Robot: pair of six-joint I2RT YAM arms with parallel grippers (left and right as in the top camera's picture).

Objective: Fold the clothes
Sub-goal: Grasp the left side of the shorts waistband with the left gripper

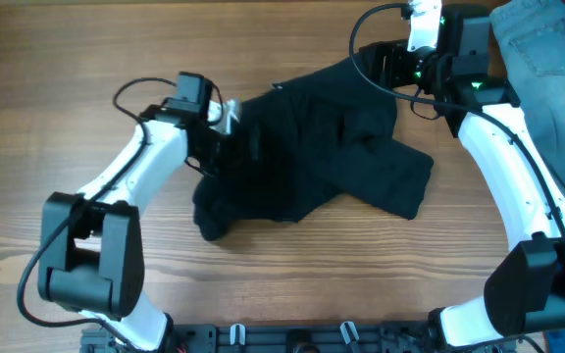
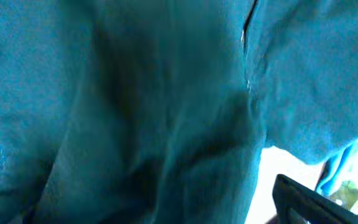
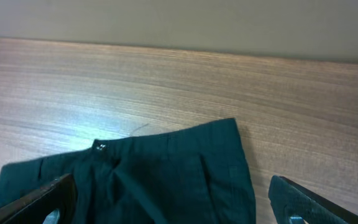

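1. The right gripper has its fingers wide apart. Nothing is held between them. The top edge of the black shorts lies just below.
2. The left gripper has its fingers apart too. Its camera sees mostly dark cloth, very close. It sits at the left side of the shorts and pinches nothing.
3. The shorts lie in a messy heap in the middle of the table, between the two grippers. One leg pokes out to the right and one to the lower left.
4. I think the step now is to grab the shorts at both sides.
5. To do it well, each gripper should go down onto an edge and pinch only the top layer. Both should close at the same time, then pull gently apart so the cloth goes flat before any fold.
6. Counting: one pair of black shorts, one pair of light blue jeans at the far right, two arms, two grippers, one table.
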